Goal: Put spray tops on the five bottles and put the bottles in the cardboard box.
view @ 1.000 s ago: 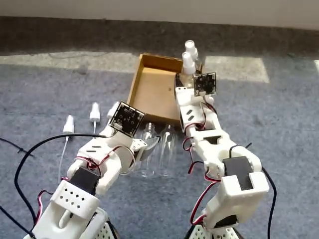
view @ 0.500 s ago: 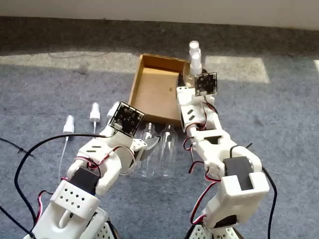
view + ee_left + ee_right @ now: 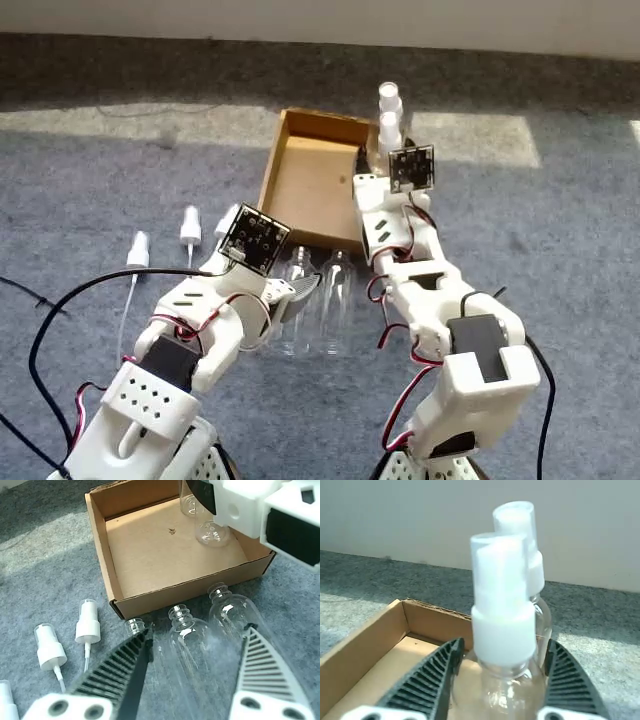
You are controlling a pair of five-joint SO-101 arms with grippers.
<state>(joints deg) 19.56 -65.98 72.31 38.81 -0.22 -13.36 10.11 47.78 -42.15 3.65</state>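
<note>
- And we see the right gripper point(image 3: 504, 647) has carried its bottle point(image 3: 501, 630) a touch sideways from a second ago, along with the second bottle point(image 3: 517, 515) at the far right corner of the box point(image 3: 272, 165).
- We have the right jaws loosely on either side of that bottle, just under its white spray top, and the bottle is upright.
- Right behind it we spot the second bottle, also capped and upright, so close that the two tops overlap in the right wrist view.
- From the left wrist view we see both glass bodies inside the box, against its right wall.
- Over to the left gripper point(image 3: 198, 630): jaws spread wide, gripping nothing, hovering low over the bare bottles point(image 3: 187, 635).
- We count three of those, uncapped, lying side by side on the carpet point(image 3: 100, 170), necks pointing at the box's near wall and just short of it.
- Further left, we see loose tops point(image 3: 87, 625) lying on the carpet beside the box.
</note>
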